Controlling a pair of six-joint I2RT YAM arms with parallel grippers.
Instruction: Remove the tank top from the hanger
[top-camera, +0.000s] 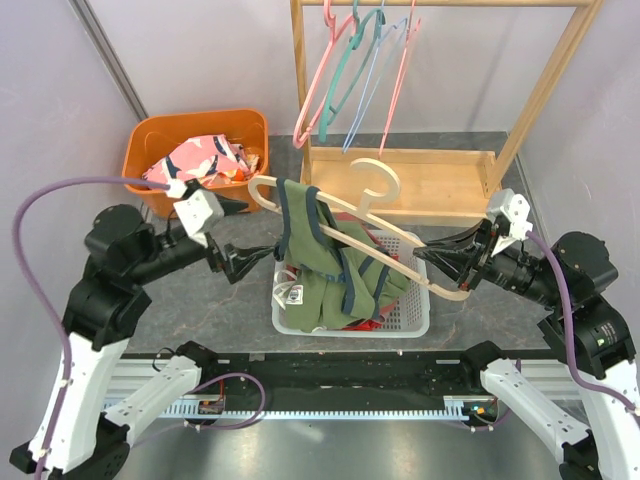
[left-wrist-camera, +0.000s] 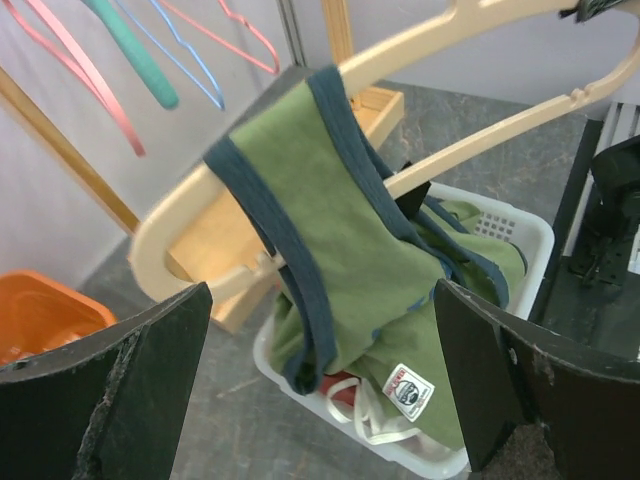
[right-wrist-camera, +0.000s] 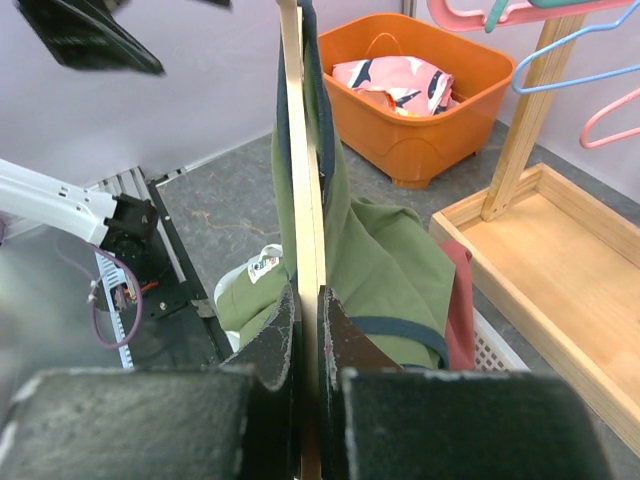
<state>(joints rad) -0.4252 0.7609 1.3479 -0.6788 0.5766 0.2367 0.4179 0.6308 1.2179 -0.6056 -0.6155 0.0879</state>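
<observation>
A green tank top (top-camera: 330, 265) with navy trim hangs by its straps on a cream wooden hanger (top-camera: 256, 192), and its body sags into the basket below. My right gripper (top-camera: 440, 262) is shut on the hanger's right end and holds it tilted above the basket. In the right wrist view the hanger (right-wrist-camera: 303, 200) runs edge-on between the jaws of the right gripper (right-wrist-camera: 310, 300), with the tank top (right-wrist-camera: 380, 260) draped beyond. My left gripper (top-camera: 262, 258) stands open just left of the tank top. The left wrist view shows the left gripper (left-wrist-camera: 320, 300) empty, facing the tank top (left-wrist-camera: 340, 220) and the hanger (left-wrist-camera: 150, 245).
A white mesh basket (top-camera: 415, 325) under the hanger holds a red garment. An orange bin (top-camera: 160, 135) with patterned cloth stands at the back left. A wooden rack (top-camera: 430, 185) with several coloured hangers (top-camera: 350, 60) stands behind.
</observation>
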